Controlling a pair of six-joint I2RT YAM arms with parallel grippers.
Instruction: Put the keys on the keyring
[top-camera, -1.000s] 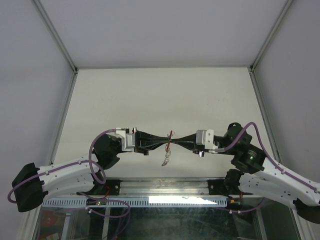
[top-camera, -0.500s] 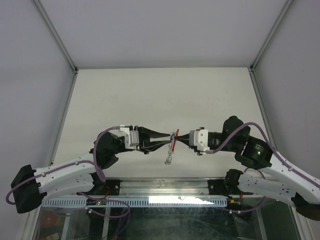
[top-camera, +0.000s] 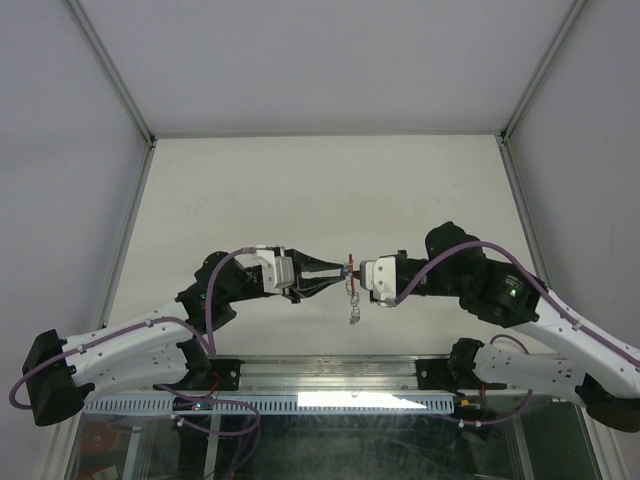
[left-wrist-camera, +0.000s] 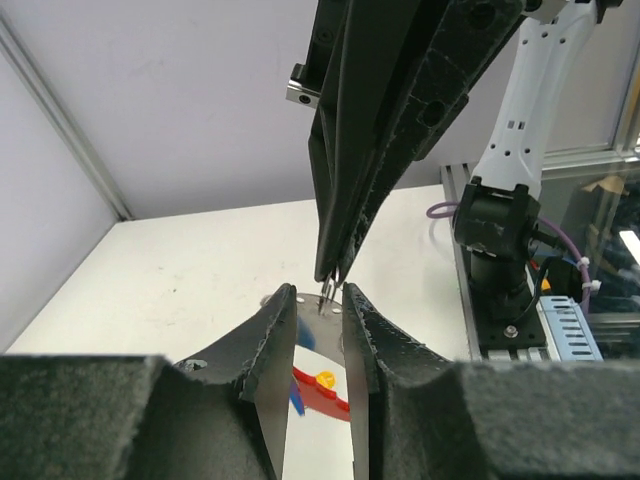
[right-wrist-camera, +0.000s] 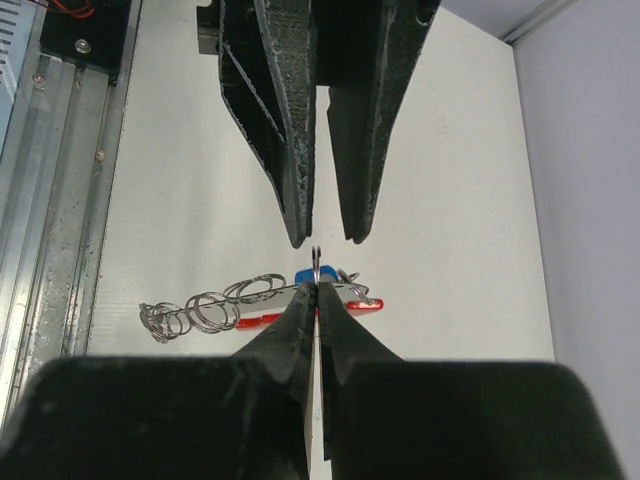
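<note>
My right gripper (top-camera: 357, 272) is shut on the silvery ring (right-wrist-camera: 316, 260) of the keyring (top-camera: 350, 272) and holds it in the air above the table. The red tab (right-wrist-camera: 352, 304) and the chain (right-wrist-camera: 200, 308) hang under it. The blue key head (right-wrist-camera: 303, 275) sits against the tab. The left wrist view shows the yellow key head (left-wrist-camera: 323, 380) and the blue key (left-wrist-camera: 298, 395) by the red tab (left-wrist-camera: 325, 398). My left gripper (top-camera: 340, 270) is open, its fingertips (right-wrist-camera: 293, 225) just short of the ring, one on each side. I cannot tell whether the keys are threaded on the ring.
The white table (top-camera: 300, 190) lies below both arms, with grey walls at the back and sides. A metal rail (top-camera: 330, 375) runs along the near edge by the arm bases.
Both arms have shifted, and the keyring has moved a little right and away from the near edge. The left gripper, closed at the keyring before, now stands open beside it.
</note>
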